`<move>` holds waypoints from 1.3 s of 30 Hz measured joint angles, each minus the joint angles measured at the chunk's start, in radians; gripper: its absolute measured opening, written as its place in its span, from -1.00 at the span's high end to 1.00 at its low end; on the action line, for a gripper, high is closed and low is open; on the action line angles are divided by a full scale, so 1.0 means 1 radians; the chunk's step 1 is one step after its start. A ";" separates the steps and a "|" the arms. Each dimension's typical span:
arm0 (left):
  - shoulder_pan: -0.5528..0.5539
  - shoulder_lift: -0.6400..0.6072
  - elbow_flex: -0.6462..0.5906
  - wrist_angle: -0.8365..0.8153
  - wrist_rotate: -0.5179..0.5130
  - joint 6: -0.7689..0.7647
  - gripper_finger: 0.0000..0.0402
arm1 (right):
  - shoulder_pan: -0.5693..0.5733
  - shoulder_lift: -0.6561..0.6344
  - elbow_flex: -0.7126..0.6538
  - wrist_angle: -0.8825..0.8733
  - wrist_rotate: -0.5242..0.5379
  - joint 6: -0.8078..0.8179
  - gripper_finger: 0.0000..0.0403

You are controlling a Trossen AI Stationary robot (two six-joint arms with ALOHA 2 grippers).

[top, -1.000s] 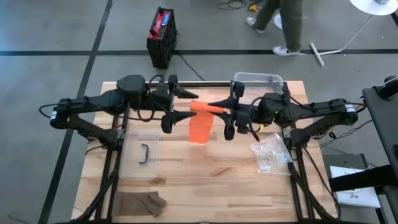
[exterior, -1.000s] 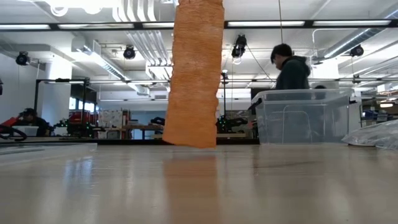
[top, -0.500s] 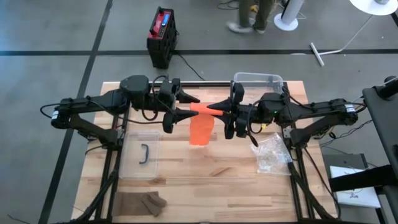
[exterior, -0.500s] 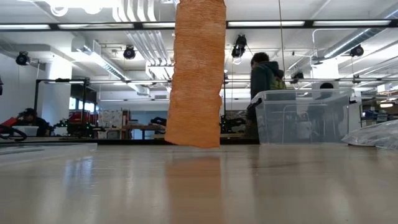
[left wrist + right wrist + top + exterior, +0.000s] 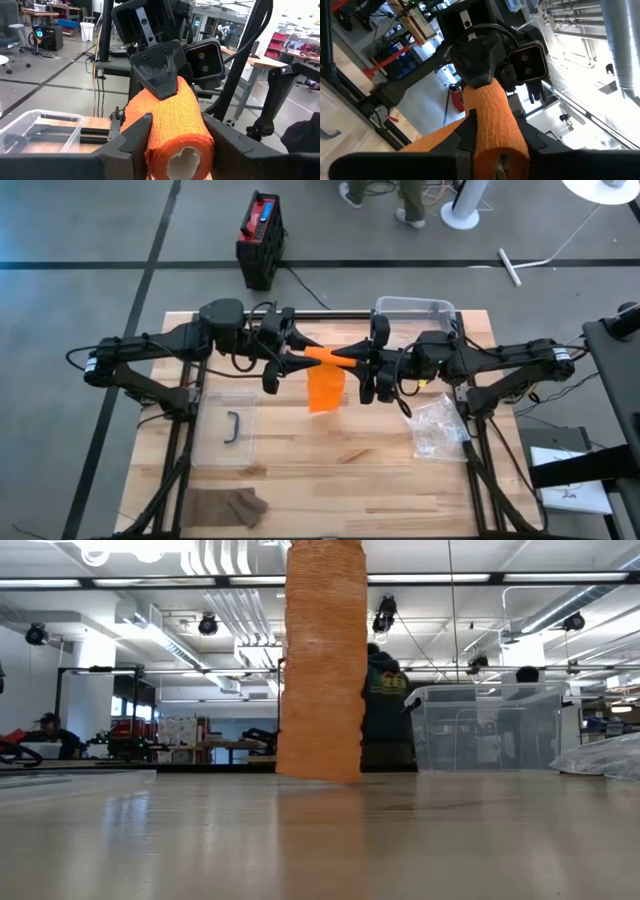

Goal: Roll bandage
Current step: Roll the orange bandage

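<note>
An orange bandage roll hangs level above the table's middle, between my two grippers. Its loose strip hangs down from it; in the low view the strip reaches to about table height, and I cannot tell whether its lower end touches the wood. My left gripper comes from the left and is shut on the roll's left end. My right gripper comes from the right and is shut on the right end. Each wrist view shows the roll between that arm's own fingers, with the other gripper at its far end. My left gripper pinches the roll's left end between its two fingers, one on each side of the round body. The fingers come level from the table's left and lie along the roll. The roll is lifted clear and level, its strip hanging below. My right gripper pinches the roll's right end between its two fingers, which press on opposite sides. They come about level from the table's right and lie along the roll. The roll stays clear of the table.
A clear plastic bin stands at the far edge, right of the middle. Its lid with a dark handle lies at the left. A crumpled plastic bag lies at the right, brown cloth at the near left. A person stands beyond the table.
My left gripper has gone a little toward the roll and shut on its left end; its fingers stood wide apart a second ago. The right gripper has rolled about its own line with the roll, and the hanging strip has turned and swung slightly.
</note>
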 joint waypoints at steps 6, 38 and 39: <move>0.000 -0.004 0.000 -0.013 0.001 0.025 0.40 | 0.000 0.009 0.004 0.008 0.016 -0.007 0.65; 0.000 -0.023 -0.002 -0.091 -0.053 0.547 0.77 | -0.075 -0.034 0.006 -0.096 0.015 0.954 -0.19; 0.000 -0.023 -0.002 -0.091 -0.052 0.552 0.77 | -0.076 -0.034 0.006 -0.095 0.003 0.958 -0.16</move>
